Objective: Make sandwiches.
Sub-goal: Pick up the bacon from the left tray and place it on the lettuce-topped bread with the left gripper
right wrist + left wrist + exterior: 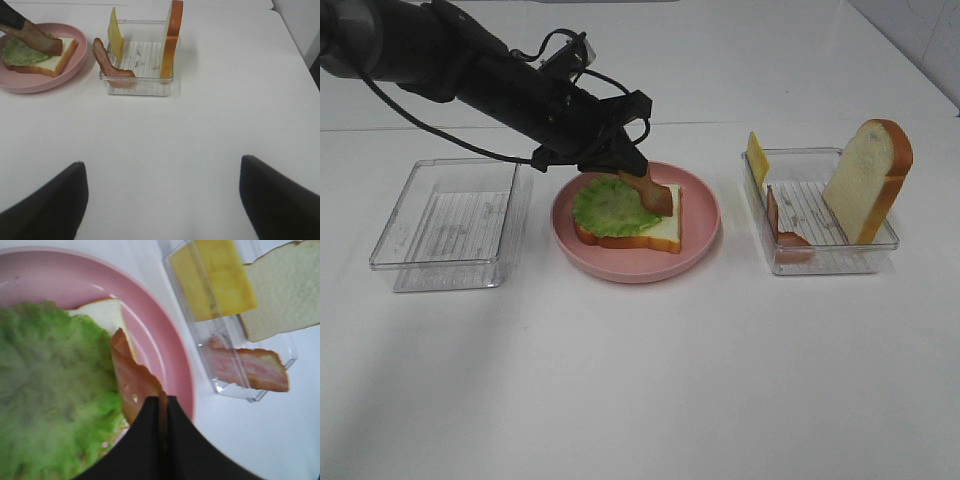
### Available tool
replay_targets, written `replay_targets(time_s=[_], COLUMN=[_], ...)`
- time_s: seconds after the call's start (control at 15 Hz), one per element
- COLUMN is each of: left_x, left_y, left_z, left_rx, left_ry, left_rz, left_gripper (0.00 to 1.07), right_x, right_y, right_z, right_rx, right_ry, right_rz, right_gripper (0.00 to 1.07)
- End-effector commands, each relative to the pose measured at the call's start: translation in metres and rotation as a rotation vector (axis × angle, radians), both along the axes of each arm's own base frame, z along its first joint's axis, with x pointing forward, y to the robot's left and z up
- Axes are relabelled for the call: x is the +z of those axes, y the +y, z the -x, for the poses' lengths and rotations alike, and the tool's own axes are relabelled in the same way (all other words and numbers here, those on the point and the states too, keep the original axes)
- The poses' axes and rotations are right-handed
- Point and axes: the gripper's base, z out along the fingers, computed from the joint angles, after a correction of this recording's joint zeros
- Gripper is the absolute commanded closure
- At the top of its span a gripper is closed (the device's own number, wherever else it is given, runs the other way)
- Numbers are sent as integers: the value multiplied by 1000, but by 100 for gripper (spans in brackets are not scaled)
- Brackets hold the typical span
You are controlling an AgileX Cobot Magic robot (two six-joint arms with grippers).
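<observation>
Pinched tight at the very front of my left wrist camera, my left gripper has its black jaws closed on the upper end of a bacon strip. The strip hangs slanting from the tips. Its free end comes down at the edge of the lettuce leaf and appears to touch it.

On the other arm, my right gripper hovers over bare white table with its jaws spread wide and nothing between them.

Past my left fingertips, the lettuce lies flat on a bread slice, covering most of it and leaving one white corner bare. That slice sits on the pink plate at the middle of the table, and the sandwich so far is bread, lettuce and the bacon I am holding.

Beyond the plate, on my right side, stands the right-hand tray, near the plate but not touching it. A second bacon strip curls against its plate-side wall, and a cheese slice stands on edge at the same wall, farther back. An upright bread slice leans at the opposite end.

On my left side, the left-hand tray sits just beside the plate.
</observation>
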Motion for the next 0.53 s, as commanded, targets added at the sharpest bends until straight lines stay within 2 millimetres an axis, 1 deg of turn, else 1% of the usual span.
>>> replay_targets(time_s=[0.07, 0.13, 0.2, 0.27, 0.33, 0.4, 0.53], left_x=[-3, -5, -6, -2, 4, 11, 30], left_y=[7, 9, 11, 13, 15, 16, 20], left_z=[-3, -4, -5, -5, -5, -5, 0], left_rx=[36, 47, 60, 67, 65, 55, 16], left_ry=[9, 1, -6, -14, -38, -59, -102], left_rz=[-75, -113, -136, -155, -171, -183, -224], left_gripper=[98, 83, 65, 44, 31, 24, 24], right_x=[1, 1, 1, 1, 1, 1, 1], right_y=[0, 0, 0, 0, 0, 0, 0], right_z=[1, 1, 1, 1, 1, 1, 1], right_rx=[6, 6, 6, 6, 6, 6, 6], right_ry=[-26, -26, -26, -26, -26, -26, -26], right_rz=[4, 4, 4, 4, 4, 4, 4], right_gripper=[29, 29, 29, 29, 29, 29, 29])
